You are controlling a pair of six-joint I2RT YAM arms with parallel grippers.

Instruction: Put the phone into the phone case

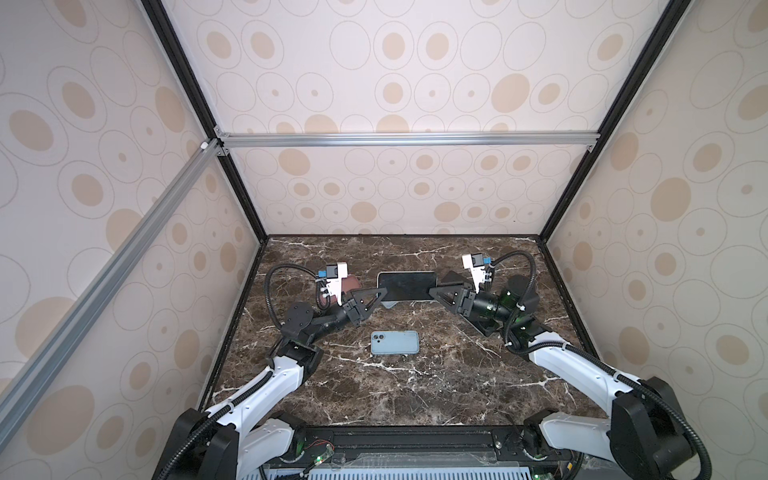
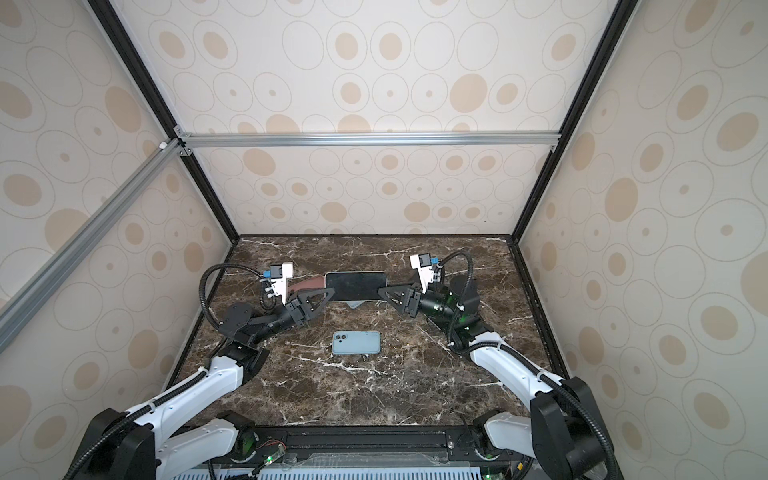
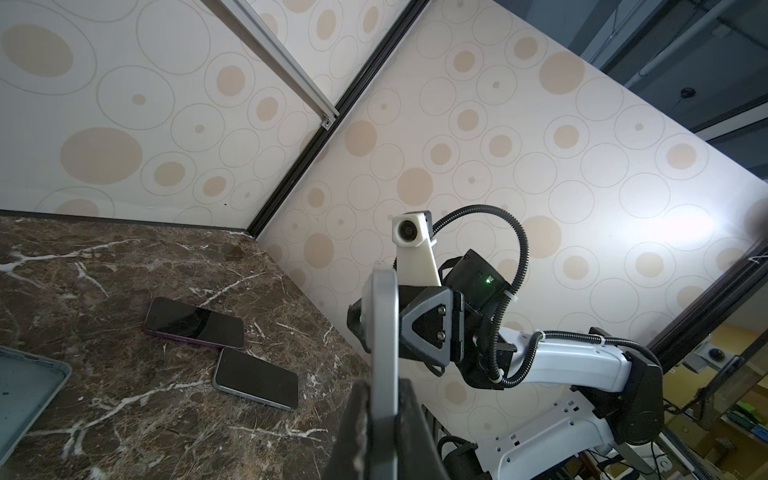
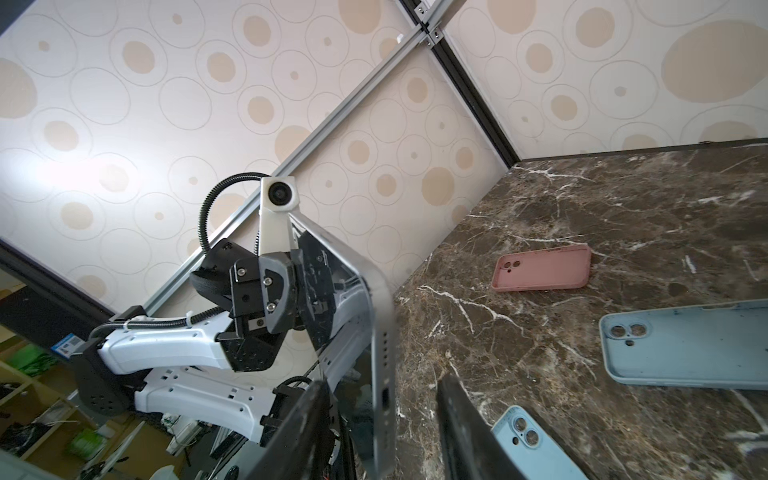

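Observation:
A phone with a dark screen and silver edge hangs lengthwise above the back of the table, also in a top view. My left gripper is shut on its left end, and the wrist view shows the silver edge pinched between the jaws. My right gripper straddles the right end. In its wrist view the phone's edge stands between the jaws with a gap on each side. A blue phone case lies in front on the marble table.
A pink case lies near the back left, behind my left arm. A light blue phone lies camera side up under the held phone. Two dark-screened phones lie on the right side. Patterned walls enclose the table.

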